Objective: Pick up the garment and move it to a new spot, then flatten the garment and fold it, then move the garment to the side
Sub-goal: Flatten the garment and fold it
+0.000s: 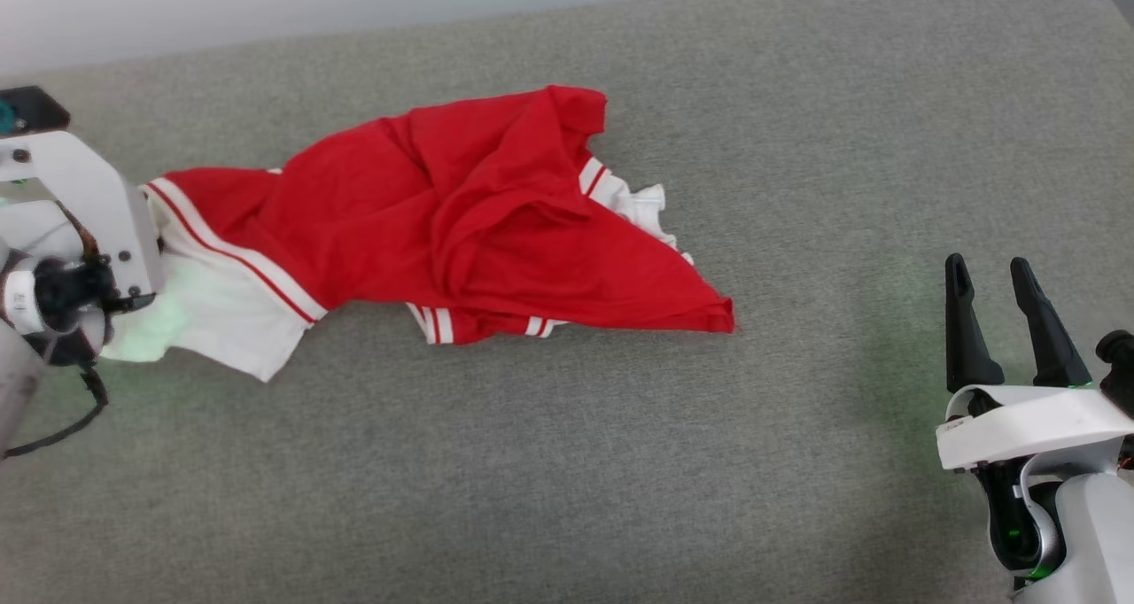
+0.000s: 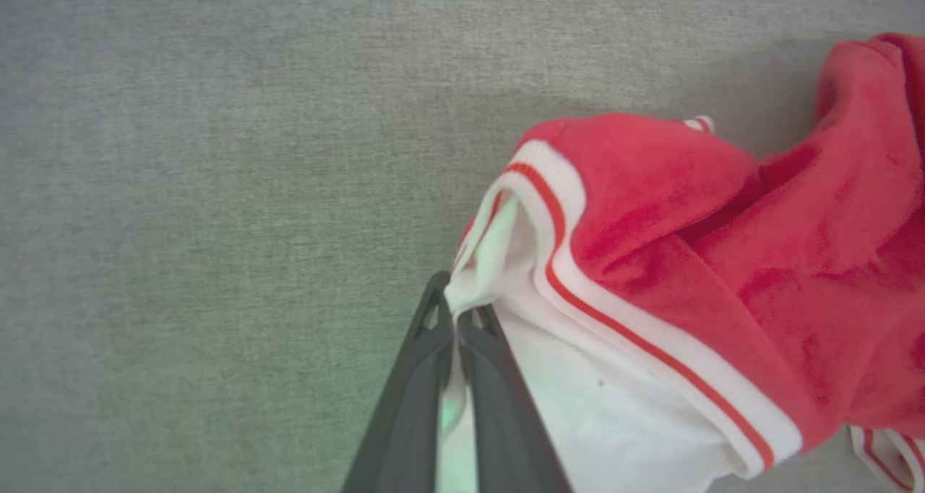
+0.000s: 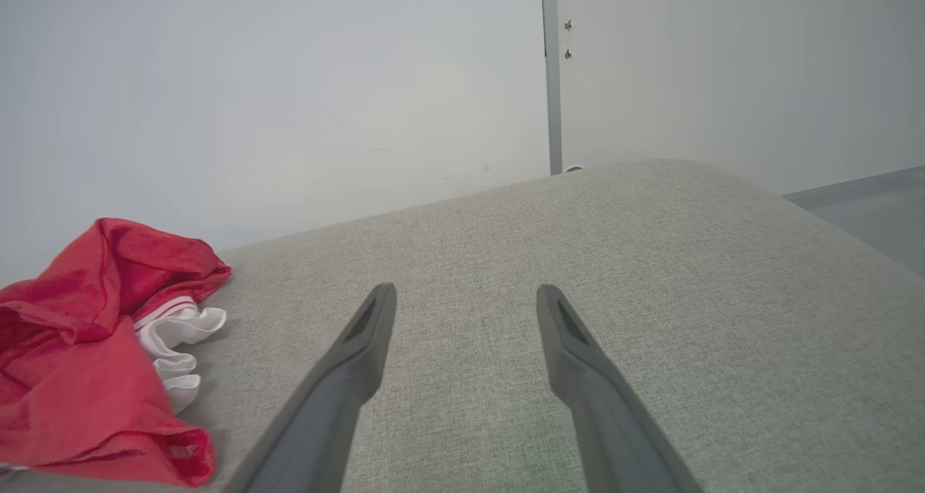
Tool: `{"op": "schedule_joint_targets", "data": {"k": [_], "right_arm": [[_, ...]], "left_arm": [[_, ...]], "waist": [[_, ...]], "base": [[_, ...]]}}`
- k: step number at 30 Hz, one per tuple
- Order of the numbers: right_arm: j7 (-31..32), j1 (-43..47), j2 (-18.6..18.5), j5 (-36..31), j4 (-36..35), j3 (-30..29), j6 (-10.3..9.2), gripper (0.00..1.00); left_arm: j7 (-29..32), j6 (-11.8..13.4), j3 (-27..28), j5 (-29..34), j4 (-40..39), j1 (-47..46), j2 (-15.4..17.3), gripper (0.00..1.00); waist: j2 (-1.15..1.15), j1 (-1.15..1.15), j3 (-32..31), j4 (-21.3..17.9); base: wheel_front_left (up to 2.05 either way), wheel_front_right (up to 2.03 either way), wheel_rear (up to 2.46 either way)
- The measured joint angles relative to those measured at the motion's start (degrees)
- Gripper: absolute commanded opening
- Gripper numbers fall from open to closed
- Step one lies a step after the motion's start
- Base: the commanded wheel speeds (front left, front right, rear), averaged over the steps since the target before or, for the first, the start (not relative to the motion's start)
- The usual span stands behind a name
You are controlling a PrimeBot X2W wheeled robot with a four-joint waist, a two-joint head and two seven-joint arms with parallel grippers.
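Note:
The garment (image 1: 461, 223), a red shirt with white sleeves and red-white striped trim, lies crumpled across the middle of the grey table. Its white sleeve stretches out to the left edge of the head view, where my left arm's wrist sits over it. In the left wrist view my left gripper (image 2: 457, 312) is shut on the white sleeve edge of the garment (image 2: 650, 262), cloth pinched between the two dark fingers. My right gripper (image 1: 988, 272) stands open at the lower right, well clear of the garment (image 3: 79, 356), nothing between its fingers (image 3: 368, 334).
The grey fabric table (image 1: 620, 462) spreads wide around the shirt, with bare surface in front and to the right. Its far edge meets a pale wall (image 3: 289, 81), and its rounded right corner drops to the floor (image 3: 867, 204).

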Motion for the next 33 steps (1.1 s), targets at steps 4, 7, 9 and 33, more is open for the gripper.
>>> {"op": "schedule_joint_targets", "data": {"k": [4, 7, 9, 33], "right_arm": [[0.0, -0.4, -0.5, -0.1, 0.0, 0.3, 0.00, 1.00], [0.0, -0.6, -1.7, -0.1, 0.4, 1.8, 0.00, 1.00], [0.2, -1.1, -3.0, -0.2, 0.7, 3.2, 0.00, 1.00], [42.6, -18.2, -29.5, 20.7, -7.7, 26.1, 0.01, 1.00]], "left_arm": [[-1.5, -1.0, 0.6, -0.9, -0.5, 0.3, -2.1, 0.95], [-3.8, -2.0, 0.2, 0.1, -0.5, 0.5, -2.7, 1.00], [-7.0, -2.6, 0.5, 0.8, -0.6, 0.5, -3.0, 1.00], [-46.1, 10.3, 17.7, 29.5, -31.7, 30.6, -13.4, 1.00]], "waist": [[0.00, 0.00, -0.1, 0.8], [0.00, 0.00, -0.2, 1.6], [0.00, 0.00, -0.3, 2.2], [0.00, 0.00, -1.4, 18.3]], "base": [[0.00, 0.00, 0.00], [0.00, 0.00, 0.00], [0.00, 0.00, 0.00], [0.00, 0.00, 0.00]]}}
